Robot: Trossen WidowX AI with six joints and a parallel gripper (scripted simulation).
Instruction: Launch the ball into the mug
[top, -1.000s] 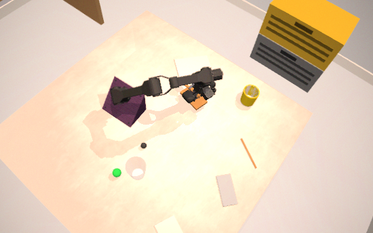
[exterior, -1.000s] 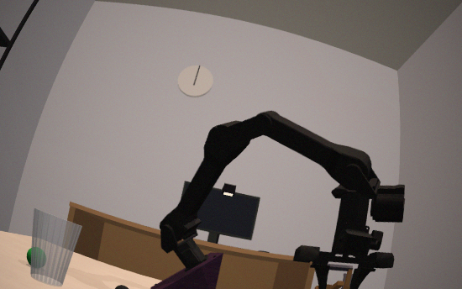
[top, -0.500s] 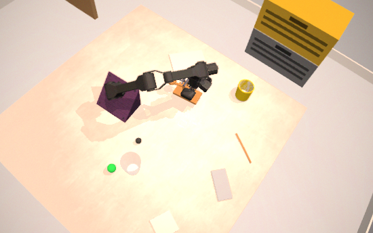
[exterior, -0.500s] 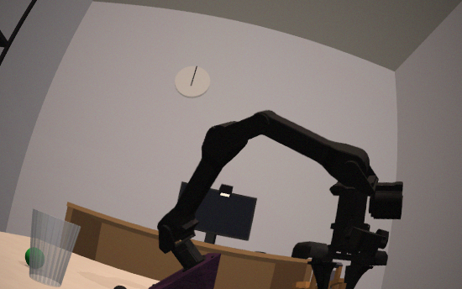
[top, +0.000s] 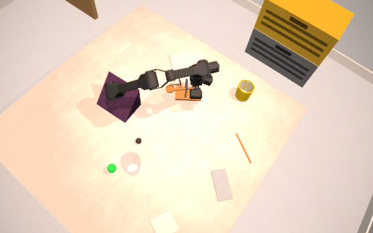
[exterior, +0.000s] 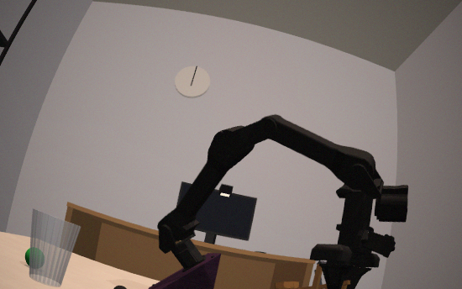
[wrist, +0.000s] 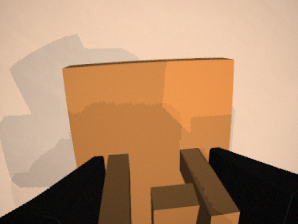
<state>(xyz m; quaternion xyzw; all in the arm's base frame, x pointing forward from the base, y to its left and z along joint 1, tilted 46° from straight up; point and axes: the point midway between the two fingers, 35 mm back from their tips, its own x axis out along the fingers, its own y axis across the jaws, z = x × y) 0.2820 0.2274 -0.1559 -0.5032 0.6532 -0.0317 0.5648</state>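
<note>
The orange catapult (top: pixel 183 97) (wrist: pixel 115 87) sits on the table, with its round scoop (top: pixel 170 89) pointing toward the arm's base. My gripper (wrist: pixel 157 161) is shut on the catapult's uprights, one finger against the outside of each; it points down over the catapult's far end. The yellow mug (top: pixel 243 93) stands upright beyond the catapult, on the side away from the arm's base. A green ball (top: pixel 111 168) (exterior: pixel 28 257) lies beside a clear cup, and a small black ball (top: pixel 138 140) lies nearer the arm. The scoop looks empty; parts of the catapult are hidden under the wrist.
The arm's purple base (top: pixel 123 110) (exterior: pixel 203 270) is left of the catapult. The clear cup (top: pixel 130 162) (exterior: pixel 55 256) stands near the green ball. An orange stick (top: pixel 243 147), a grey slab (top: pixel 222 185) and a pale square (top: pixel 164 222) lie apart; a pale sheet (top: pixel 180 61) lies behind the arm.
</note>
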